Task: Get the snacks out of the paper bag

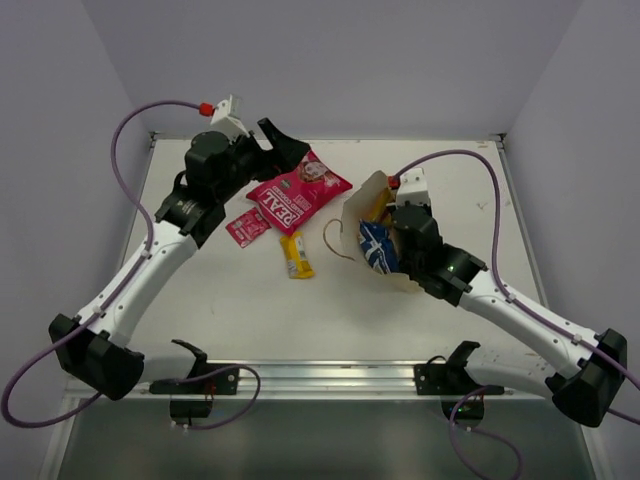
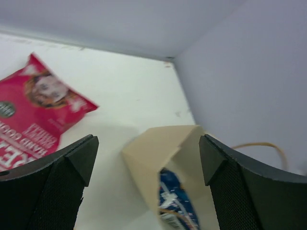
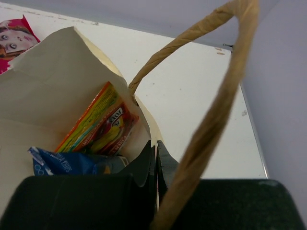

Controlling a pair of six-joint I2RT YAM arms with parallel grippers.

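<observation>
The tan paper bag [image 1: 362,222] lies at centre right with its mouth open. The blue Doritos bag [image 1: 377,247] and the multicoloured Fox's candy bag [image 3: 98,123] are inside it. My right gripper [image 3: 156,149] is shut on the bag's rim, next to a cord handle [image 3: 211,120]. The magenta pouch [image 1: 298,190], the small pink packet [image 1: 245,226] and the small yellow bar [image 1: 296,254] lie on the table left of the bag. My left gripper [image 1: 290,150] is open and empty above the pouch's far end, pointing toward the bag [image 2: 160,148].
The table [image 1: 230,310] ends at a metal rail [image 1: 330,375] along the near edge. Grey walls [image 1: 350,60] close the back and both sides. The second cord handle [image 1: 333,240] loops out on the table left of the bag.
</observation>
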